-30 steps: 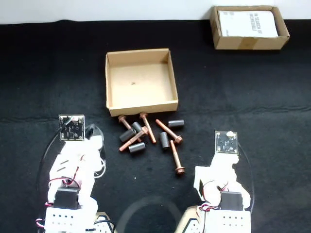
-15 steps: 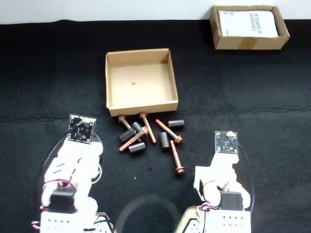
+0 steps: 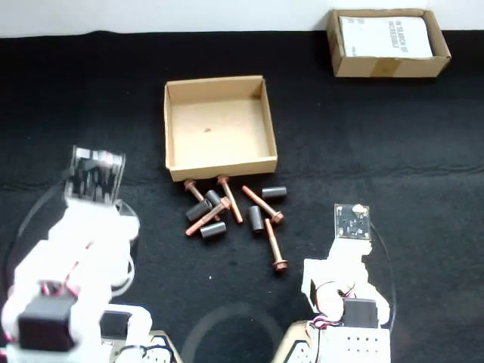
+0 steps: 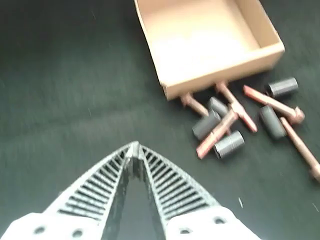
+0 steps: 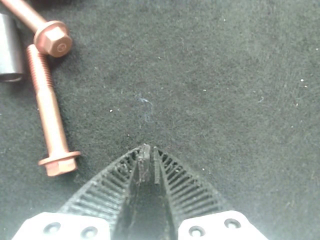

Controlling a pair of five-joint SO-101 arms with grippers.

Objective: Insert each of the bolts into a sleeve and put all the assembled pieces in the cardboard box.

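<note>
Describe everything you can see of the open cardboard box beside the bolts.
The cardboard box is a shallow, roughly square, open-topped tray of plain brown card, upright on the black table cover. It is empty apart from a small dark speck on its floor. Two bolts lie with their heads at its near wall; whether they touch it is unclear.

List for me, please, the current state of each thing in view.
cardboard box, open-topped, empty.
bolts, lying loose on the table, none visibly inside a sleeve.
sleeves, lying loose among the bolts.
left gripper, shut, holding nothing.
right gripper, shut, holding nothing.
second box, open, holding a printed sheet.
</note>
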